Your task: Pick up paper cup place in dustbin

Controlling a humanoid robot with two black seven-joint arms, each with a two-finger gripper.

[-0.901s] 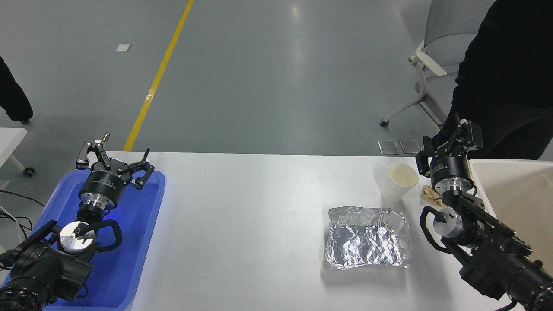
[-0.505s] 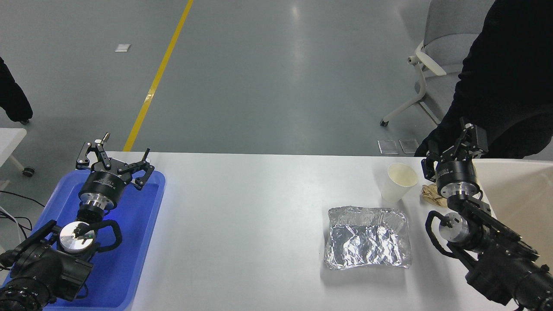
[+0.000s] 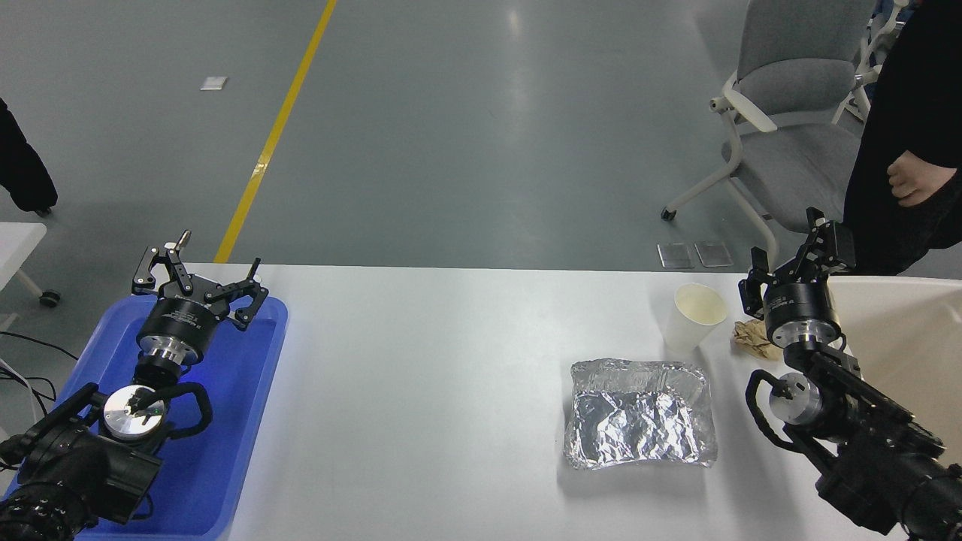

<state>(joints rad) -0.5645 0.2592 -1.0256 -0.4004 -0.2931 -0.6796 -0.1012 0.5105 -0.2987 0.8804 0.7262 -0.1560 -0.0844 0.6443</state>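
The white paper cup stands upright on the white table at the back right, cream inside showing. My right gripper is open and empty, a little to the right of the cup and behind it, not touching it. The cream dustbin stands at the table's right edge, partly cut off by the frame and partly hidden by my right arm. My left gripper is open and parked over the blue tray at the lower left.
A crinkled foil tray lies in front of the cup. A crumpled brown paper ball lies between cup and bin. A person in black stands at the far right, beside a grey chair.
My right gripper has barely moved. The person has stepped back to the right, uncovering the chair. The cup has not moved.
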